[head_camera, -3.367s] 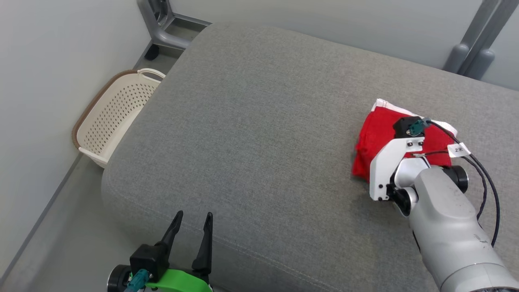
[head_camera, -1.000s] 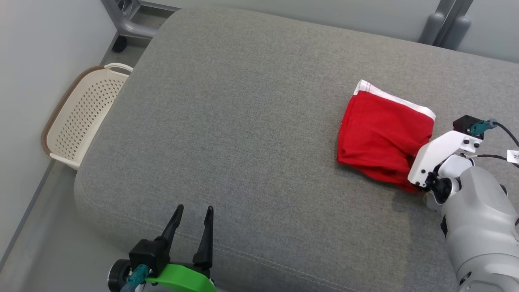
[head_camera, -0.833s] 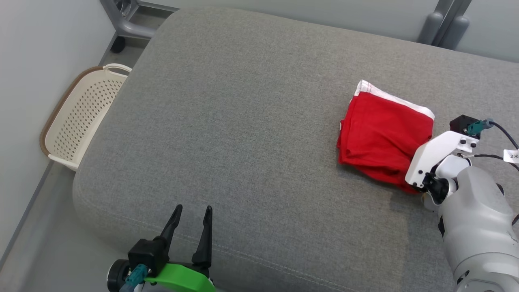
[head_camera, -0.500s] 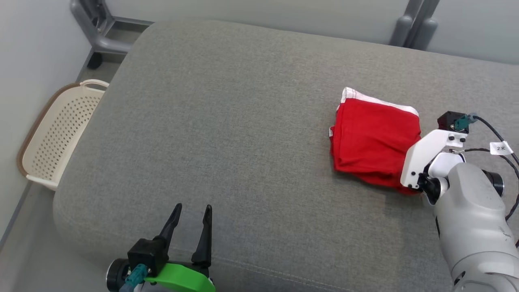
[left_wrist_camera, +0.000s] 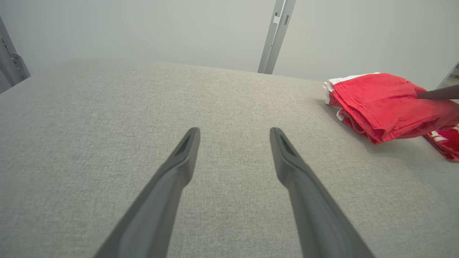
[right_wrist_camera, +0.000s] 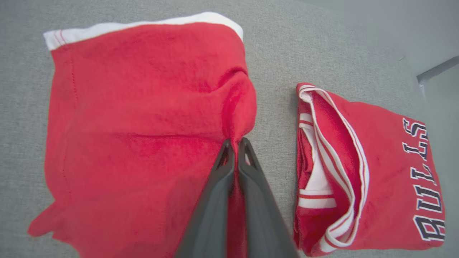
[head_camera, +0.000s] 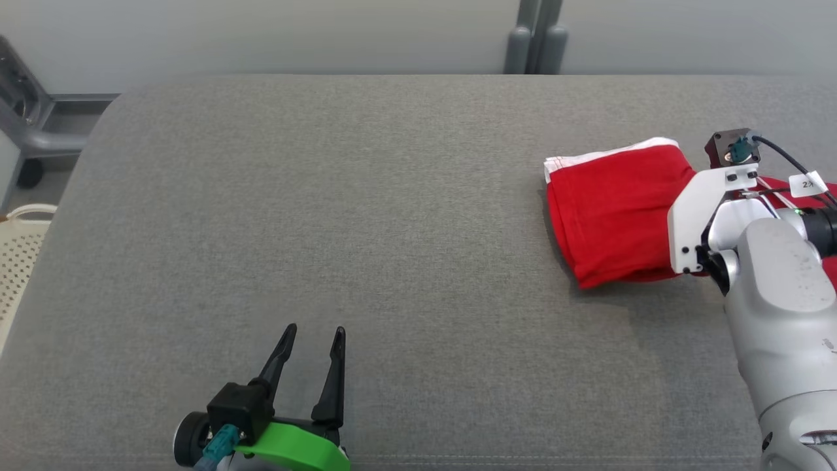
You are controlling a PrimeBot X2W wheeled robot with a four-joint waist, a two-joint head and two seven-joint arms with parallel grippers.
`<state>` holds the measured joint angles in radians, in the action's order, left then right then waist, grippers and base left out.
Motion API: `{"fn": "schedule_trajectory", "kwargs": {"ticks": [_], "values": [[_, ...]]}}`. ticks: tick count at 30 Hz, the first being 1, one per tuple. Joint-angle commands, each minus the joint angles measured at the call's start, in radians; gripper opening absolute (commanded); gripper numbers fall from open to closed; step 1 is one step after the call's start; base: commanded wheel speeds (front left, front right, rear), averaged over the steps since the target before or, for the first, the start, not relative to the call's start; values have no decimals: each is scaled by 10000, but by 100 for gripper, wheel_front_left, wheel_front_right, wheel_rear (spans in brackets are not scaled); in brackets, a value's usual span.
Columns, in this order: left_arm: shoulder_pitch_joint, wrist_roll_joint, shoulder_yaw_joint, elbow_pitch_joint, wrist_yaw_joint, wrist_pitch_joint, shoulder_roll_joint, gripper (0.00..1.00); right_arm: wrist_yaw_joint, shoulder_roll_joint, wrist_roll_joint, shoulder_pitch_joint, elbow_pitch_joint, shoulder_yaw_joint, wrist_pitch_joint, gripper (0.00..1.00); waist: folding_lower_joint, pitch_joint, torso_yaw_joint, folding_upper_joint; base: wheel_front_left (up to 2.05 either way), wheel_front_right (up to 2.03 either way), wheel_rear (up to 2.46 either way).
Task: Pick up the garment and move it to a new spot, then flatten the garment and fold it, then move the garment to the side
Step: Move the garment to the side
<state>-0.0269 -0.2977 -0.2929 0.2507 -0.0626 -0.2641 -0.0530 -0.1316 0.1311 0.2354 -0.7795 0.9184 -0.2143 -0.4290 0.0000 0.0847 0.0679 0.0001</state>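
Note:
The garment [head_camera: 614,209] is a folded red piece with a white band along its far edge, lying on the right part of the grey cushion [head_camera: 327,196]. In the right wrist view my right gripper [right_wrist_camera: 235,143] is shut, pinching a raised fold at the right edge of the garment [right_wrist_camera: 143,118]. The head view has the white wrist mount covering those fingers. Seen from the left wrist, the garment [left_wrist_camera: 380,100] is at the far right with a dark finger [left_wrist_camera: 437,94] on it. My left gripper [head_camera: 315,329] hovers open and empty near the cushion's front edge, far left of the garment.
A second red folded piece with white stripes and "BULLS" lettering [right_wrist_camera: 376,172] lies just right of the held garment. A cream perforated basket [head_camera: 19,261] stands on the floor at the left. Grey posts [head_camera: 536,39] rise behind the cushion, and a metal frame [head_camera: 33,131] stands at the back left.
The head camera has swung right, shifting the whole picture. My right gripper has shut on the garment's edge, bunching the cloth there. The left gripper has stayed open.

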Motion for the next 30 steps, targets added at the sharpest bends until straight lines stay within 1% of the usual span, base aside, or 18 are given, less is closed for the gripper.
{"fn": "schedule_trajectory", "kwargs": {"ticks": [1,7,11,14,18,23,30], "values": [[-149,77,-11,-43,-26,-12,-17,100,20,145,-169,-83,-189,279,-111,0,0,26,-883,-1,0,0,0],[-395,97,-22,-46,-66,-12,-9,100,20,703,-948,-219,-1284,1444,-616,0,0,343,-1395,-1,0,0,0],[-528,106,-24,-7,-92,-12,-5,100,20,1018,-1504,-43,-2113,2009,-1002,0,0,482,-1544,-1,0,0,0],[-602,132,14,15,-130,-11,-5,100,20,1260,-1865,138,-2716,2243,-1300,0,0,566,-1571,-1,0,0,0],[-678,170,74,27,-176,-11,-49,100,20,1594,-2154,380,-3475,2309,-1616,0,0,663,-1554,-1,0,0,0],[-699,250,122,52,-213,-11,-123,100,20,1872,-2293,613,-4205,1953,-1887,0,0,768,-1522,-1,0,0,0],[-794,310,129,67,-248,-11,-247,100,20,1926,-2169,740,-4776,1279,-2022,0,0,971,-1508,-1,0,0,0]]}}
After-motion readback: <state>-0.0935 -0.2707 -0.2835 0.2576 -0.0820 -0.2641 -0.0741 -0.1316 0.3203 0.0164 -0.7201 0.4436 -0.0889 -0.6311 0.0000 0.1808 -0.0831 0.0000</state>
